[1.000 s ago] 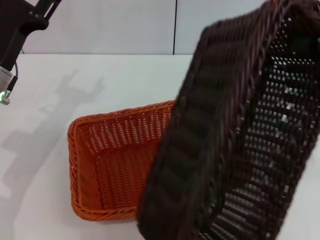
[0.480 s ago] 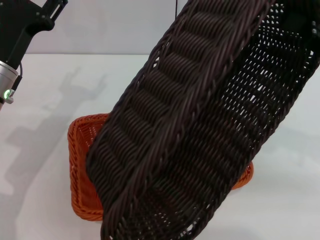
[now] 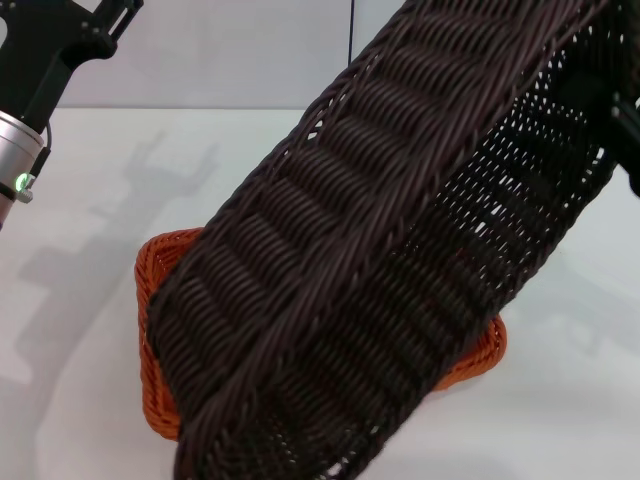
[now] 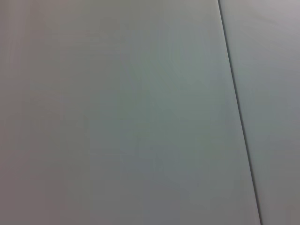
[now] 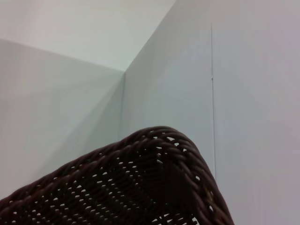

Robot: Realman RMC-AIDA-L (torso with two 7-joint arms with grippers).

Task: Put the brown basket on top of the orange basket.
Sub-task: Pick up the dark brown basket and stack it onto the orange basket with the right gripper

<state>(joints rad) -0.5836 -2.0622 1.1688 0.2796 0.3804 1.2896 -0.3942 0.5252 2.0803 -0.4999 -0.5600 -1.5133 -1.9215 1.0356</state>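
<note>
The brown basket (image 3: pixel 400 240) hangs in the air, steeply tilted, and fills most of the head view. Its low end overlaps the orange basket (image 3: pixel 158 275), which sits on the white table with only its left rim and right corner showing. My right gripper (image 3: pixel 622 115) is at the brown basket's raised right end, mostly hidden behind the weave, and holds it up. The right wrist view shows the brown basket's braided rim (image 5: pixel 154 140) close up. My left gripper (image 3: pixel 112 18) is raised at the upper left, away from both baskets.
The white table (image 3: pixel 90 360) spreads around the orange basket. A pale wall with a dark vertical seam (image 3: pixel 351 50) stands behind it. The left wrist view shows only the wall (image 4: pixel 140 112).
The brown basket has swung left and down over the orange basket, now covering most of it. The left arm has shifted slightly to the right.
</note>
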